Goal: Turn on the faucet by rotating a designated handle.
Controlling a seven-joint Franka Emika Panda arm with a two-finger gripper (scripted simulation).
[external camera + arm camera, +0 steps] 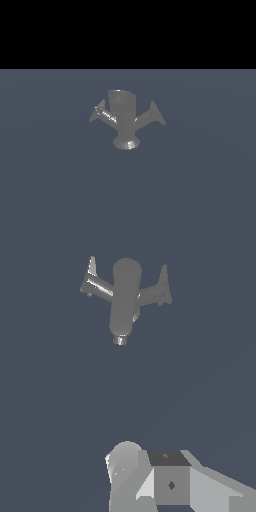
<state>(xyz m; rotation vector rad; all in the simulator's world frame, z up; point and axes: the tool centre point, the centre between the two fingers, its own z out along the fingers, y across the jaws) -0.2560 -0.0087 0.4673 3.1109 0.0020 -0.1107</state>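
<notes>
The faucet (124,120) is a small grey metallic fixture that stands on its flared round foot on the flat blue-grey floor. Its wide stubby spout rises in the middle. The handle (102,114), the arm with bright glints and a finned tip, slants out to the exterior view's left. The plain cone-tipped arm (154,114) slants to the right. In the wrist view the faucet (124,301) is far from the camera, with the handle (96,284) beside it. Grey blocky parts of my gripper (167,481) show at the edge, well apart from the faucet. Its jaws are not distinguishable.
A flat blue-grey floor (190,200) spreads around the faucet. Beyond its far edge the background (128,30) is black. The arm does not show in the exterior view.
</notes>
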